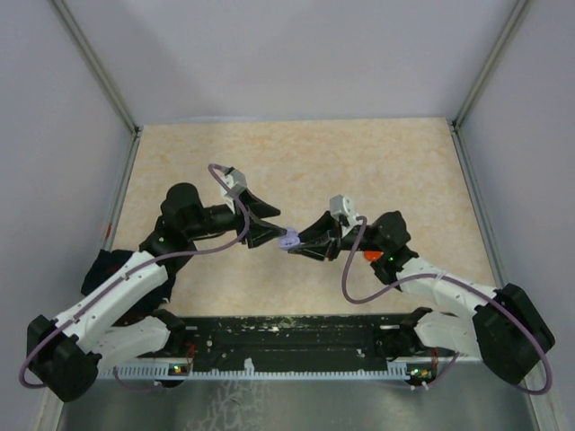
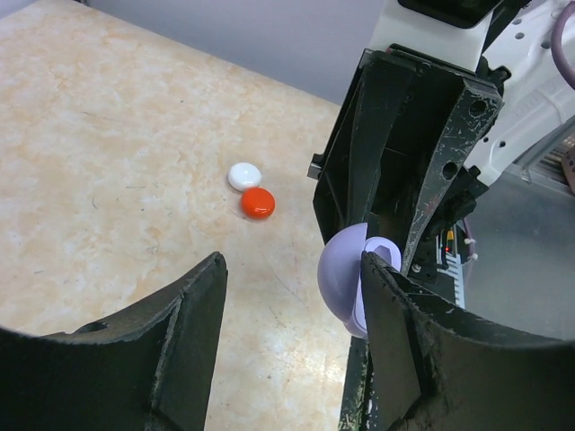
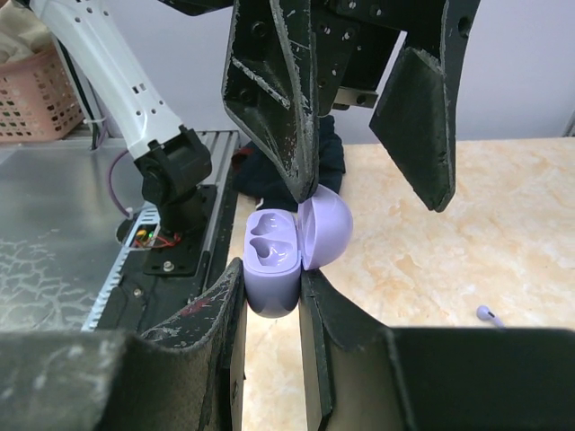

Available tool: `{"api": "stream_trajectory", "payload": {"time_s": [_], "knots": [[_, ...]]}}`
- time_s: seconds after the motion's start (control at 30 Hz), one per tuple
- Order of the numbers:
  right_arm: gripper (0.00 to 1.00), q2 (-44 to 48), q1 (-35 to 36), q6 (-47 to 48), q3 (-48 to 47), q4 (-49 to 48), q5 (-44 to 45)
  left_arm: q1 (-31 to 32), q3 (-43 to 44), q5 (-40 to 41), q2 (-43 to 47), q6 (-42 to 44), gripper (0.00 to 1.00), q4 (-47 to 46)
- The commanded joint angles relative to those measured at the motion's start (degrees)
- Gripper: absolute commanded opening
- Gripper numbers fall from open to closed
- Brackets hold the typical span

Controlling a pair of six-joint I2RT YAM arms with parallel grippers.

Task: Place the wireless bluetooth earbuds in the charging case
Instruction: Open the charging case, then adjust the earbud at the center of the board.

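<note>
Earbud (image 3: 488, 314): one in view, tiny, lilac, rounded head with a short stem. It lies flat on the table (image 1: 359, 162), well apart from the case, low at the right of the right wrist view.

Case (image 3: 274, 260): lilac, smooth glossy plastic, pebble-shaped with rounded corners. It is held above the table near its middle. Lid (image 3: 325, 229) is a domed half-shell, hinged back and open. Two moulded sockets (image 3: 269, 244) show as curved hollows in the top face.

Right gripper (image 3: 272, 278): clamped on the lower body of the case, one finger to each side. Fingers are black, wedge-shaped, scuffed pale along the edges.

Left gripper (image 2: 292, 278): jaws apart, holding nothing. The same black, scratched wedges. One fingertip is at the lid's rim; touching or just beside, hard to tell.

Table: matte, beige with orange marbling.

White disc (image 2: 244, 176) and red disc (image 2: 258, 203): glossy, round, domed. They touch each other on the table beyond the left gripper.
</note>
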State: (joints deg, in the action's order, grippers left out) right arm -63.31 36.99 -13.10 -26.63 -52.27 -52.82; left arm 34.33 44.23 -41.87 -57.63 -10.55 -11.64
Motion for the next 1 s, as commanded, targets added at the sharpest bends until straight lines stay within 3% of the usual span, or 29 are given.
{"api": "stream_trajectory", "payload": {"time_s": [0.0, 0.23, 0.47, 0.73, 0.97], "knots": [[0.0, 2.29, 0.0, 2.66, 0.03, -2.04, -1.3, -0.4, 0.31, 0.56, 0.52, -0.97, 0.66, -1.9], [0.0, 4.26, -0.07, 12.37, 2.71, 1.5, 2.56, -0.83, -0.07, 2.52, 1.54, 0.03, 0.67, -0.64], [0.0, 6.79, -0.02, 21.82, 7.36, 3.91, 9.72, -1.01, 0.6, 13.74, 1.3, 1.15, 0.69, 5.08], [0.0, 7.22, -0.01, 22.01, 14.28, -6.77, 16.1, -0.99, 1.62, 30.83, -5.09, -3.48, 0.68, 11.25], [0.0, 6.34, -0.08, 21.59, 18.79, -14.98, 21.12, -1.17, 5.61, 41.39, -16.07, -8.41, 0.62, 14.25]]}}
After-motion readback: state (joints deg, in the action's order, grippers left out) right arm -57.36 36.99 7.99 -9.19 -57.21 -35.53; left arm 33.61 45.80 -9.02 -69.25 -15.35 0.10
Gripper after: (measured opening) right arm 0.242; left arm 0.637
